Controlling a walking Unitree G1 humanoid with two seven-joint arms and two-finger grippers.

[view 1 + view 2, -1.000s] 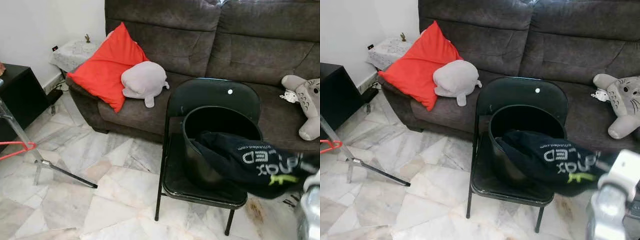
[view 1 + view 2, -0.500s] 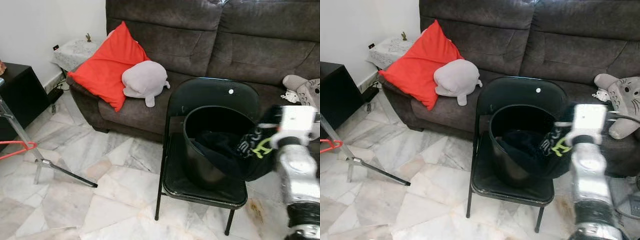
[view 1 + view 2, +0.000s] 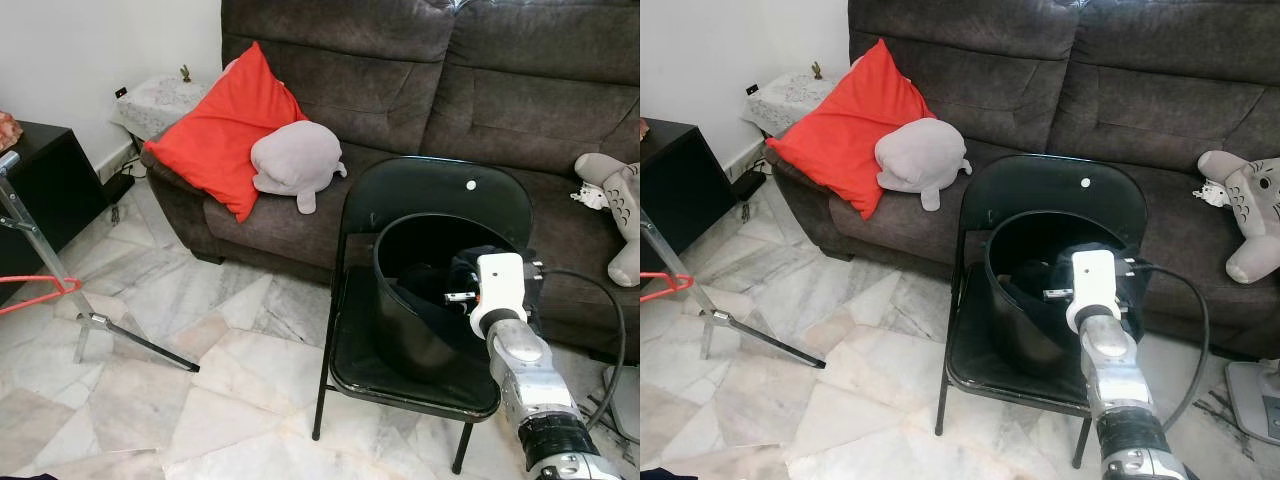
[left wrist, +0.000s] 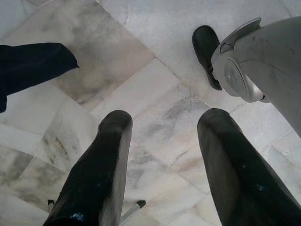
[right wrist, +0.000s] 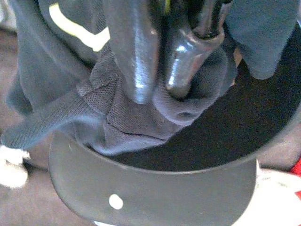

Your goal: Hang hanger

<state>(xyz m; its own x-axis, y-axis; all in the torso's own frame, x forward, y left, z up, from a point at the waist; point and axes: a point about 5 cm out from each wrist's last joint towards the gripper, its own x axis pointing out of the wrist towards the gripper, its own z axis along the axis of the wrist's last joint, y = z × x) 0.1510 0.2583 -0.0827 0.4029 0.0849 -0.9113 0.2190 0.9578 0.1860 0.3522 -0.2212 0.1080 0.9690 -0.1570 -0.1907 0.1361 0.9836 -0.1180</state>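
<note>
You have the dark brown sofa [image 3: 420, 90] as your backdrop, and everything below is placed against the black folding chair [image 3: 400, 360] that stands on the marble floor [image 3: 200, 400] just in front of it. On the sofa, off the chair's left shoulder, a red cushion [image 3: 225, 130] leans with a grey plush [image 3: 293, 160] resting against it; at the far right of the sofa sits a grey stuffed toy [image 3: 620, 210].

On the chair's seat stands a black bucket [image 3: 400, 320], its rim near the chair's backrest. A dark garment [image 3: 455, 275] with yellow-green markings lies bunched in the mouth of the bucket. Your right end effector [image 5: 160, 70] reaches over the bucket rim, its two fingers pinched together on a fold of that dark garment.

Well to the left of the chair, a metal stand [image 3: 90, 320] with splayed legs rests on the floor, and a red hanger [image 3: 40, 295] shows beside it at the frame's edge.

Your left end effector [image 4: 164, 141] hangs low over the marble tiles with its fingers spread apart and nothing between them.
</note>
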